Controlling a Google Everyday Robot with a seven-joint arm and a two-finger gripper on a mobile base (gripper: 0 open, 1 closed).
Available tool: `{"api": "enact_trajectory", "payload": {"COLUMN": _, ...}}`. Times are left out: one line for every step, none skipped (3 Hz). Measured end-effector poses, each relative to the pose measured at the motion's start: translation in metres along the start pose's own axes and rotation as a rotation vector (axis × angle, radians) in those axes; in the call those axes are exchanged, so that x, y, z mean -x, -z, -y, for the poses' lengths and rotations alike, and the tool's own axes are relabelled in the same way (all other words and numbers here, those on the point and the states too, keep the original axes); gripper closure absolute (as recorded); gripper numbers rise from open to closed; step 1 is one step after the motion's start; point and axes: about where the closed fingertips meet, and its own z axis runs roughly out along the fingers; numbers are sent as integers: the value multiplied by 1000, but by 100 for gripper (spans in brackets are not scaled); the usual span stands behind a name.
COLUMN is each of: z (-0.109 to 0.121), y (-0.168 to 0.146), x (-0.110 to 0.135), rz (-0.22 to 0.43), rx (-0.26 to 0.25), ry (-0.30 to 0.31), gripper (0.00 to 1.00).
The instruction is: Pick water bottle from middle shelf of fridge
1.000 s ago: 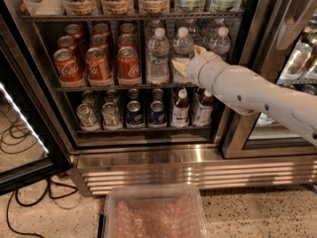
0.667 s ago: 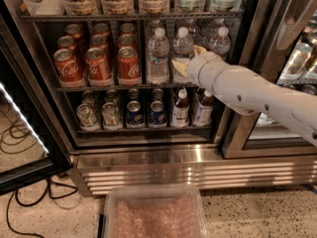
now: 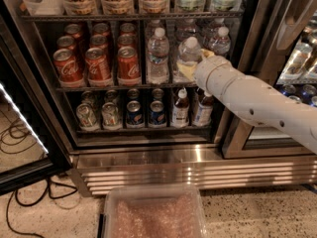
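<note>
Claw [image 3: 188,68] at the water bottle [image 3: 188,52] (wrist hides it; grip impossible to tell).

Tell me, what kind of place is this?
Probably a shop or café: a display fridge with rows of cola cans and water bottles. The gripper is at one bottle on the middle shelf.
</note>
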Motion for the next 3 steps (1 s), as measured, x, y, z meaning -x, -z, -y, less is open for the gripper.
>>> {"api": "enact_trajectory", "payload": {"z": 7, "y": 20, "x": 8, "rz": 35, "rx": -27, "ry": -16, "gripper": 100}}
{"api": "enact_trajectory", "payload": {"z": 14, "y": 46, "x": 25, "rz": 98, "rx": -54, "ry": -35, "gripper": 100}}
{"api": "enact_trajectory", "payload": {"z": 20, "y": 63, "x": 46, "rz": 135, "rx": -31, "ry": -49, "gripper": 100}}
